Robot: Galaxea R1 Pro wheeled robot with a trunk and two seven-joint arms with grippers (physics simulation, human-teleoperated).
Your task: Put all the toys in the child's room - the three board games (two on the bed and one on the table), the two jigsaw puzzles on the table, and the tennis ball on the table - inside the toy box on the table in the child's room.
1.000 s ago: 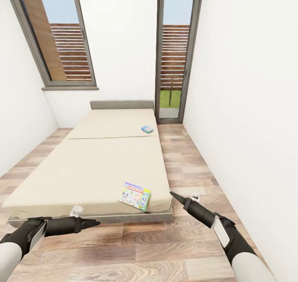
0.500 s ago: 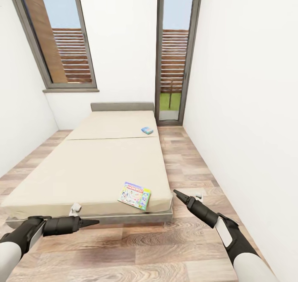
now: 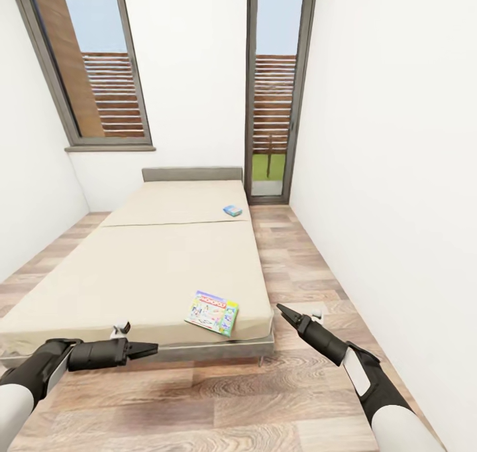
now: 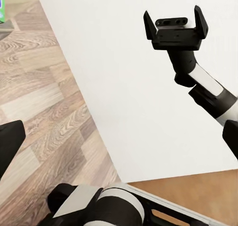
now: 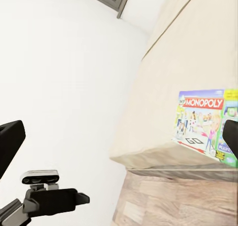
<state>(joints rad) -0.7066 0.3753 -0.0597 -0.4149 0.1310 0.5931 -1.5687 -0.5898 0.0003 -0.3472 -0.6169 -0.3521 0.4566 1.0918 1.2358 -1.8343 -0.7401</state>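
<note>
We stand at the foot of the bed (image 3: pixel 132 266), both grippers empty. The right gripper (image 3: pixel 286 313) has its fingers spread in the left wrist view; the left gripper (image 3: pixel 147 350) is open too. The near board game (image 3: pixel 213 312) lies flat at the mattress corner, so we should slide it over the edge to pinch it. Its lid reads "MONOPOLY" and "GO". The far board game (image 3: pixel 232 210) is too small to read.
</note>
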